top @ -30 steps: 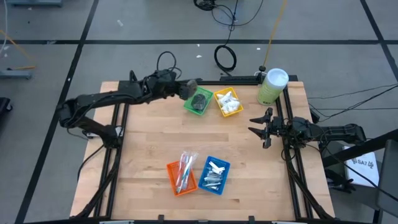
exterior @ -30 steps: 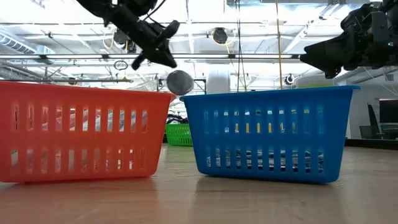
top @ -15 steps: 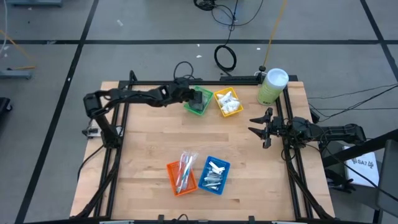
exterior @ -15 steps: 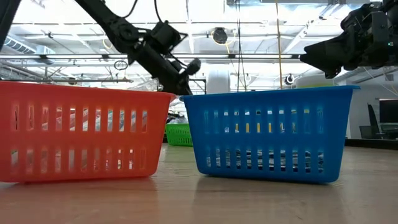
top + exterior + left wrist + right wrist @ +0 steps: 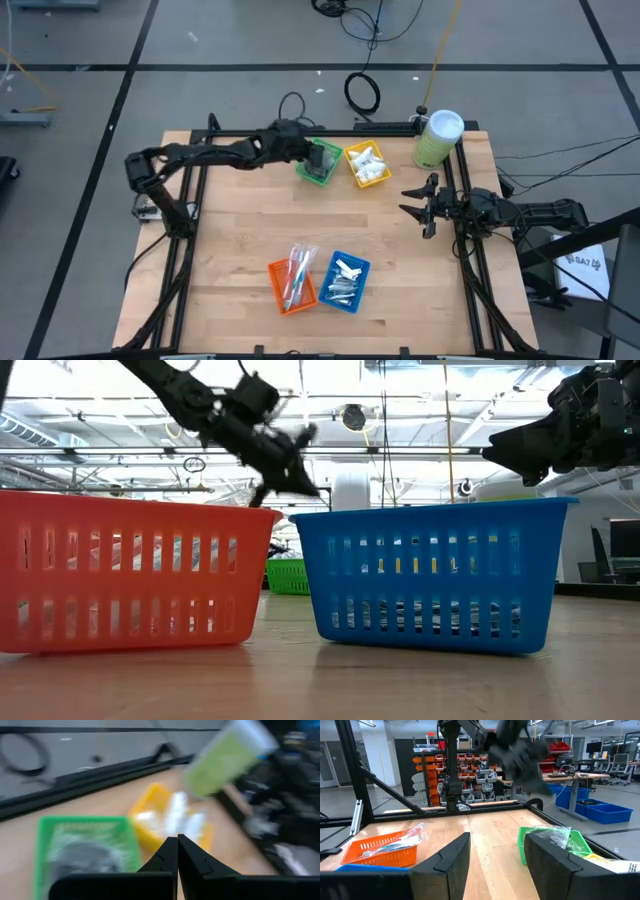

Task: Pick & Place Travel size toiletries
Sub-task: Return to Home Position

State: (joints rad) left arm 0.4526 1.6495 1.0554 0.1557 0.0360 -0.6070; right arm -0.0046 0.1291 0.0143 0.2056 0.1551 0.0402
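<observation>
My left gripper is shut and empty, hovering at the left edge of the green tray at the table's far side. In the left wrist view the shut fingertips point past the dark grey discs lying in that green tray. White packets fill the yellow tray beside it. Slim clear sticks lie in the orange tray, silver tubes in the blue tray. My right gripper waits open above the table's right side.
The tall pale green canister with a white lid stands at the far right corner, just right of the yellow tray. Orange and blue trays sit side by side near the near edge. Bare wood lies between the tray pairs. Black frame rails run along the table's edges.
A dark grey disc that showed just below my left gripper a second ago is gone from the low view. The left gripper dipped toward the green tray. Its arm's elbow swung toward the table. My right arm kept still.
</observation>
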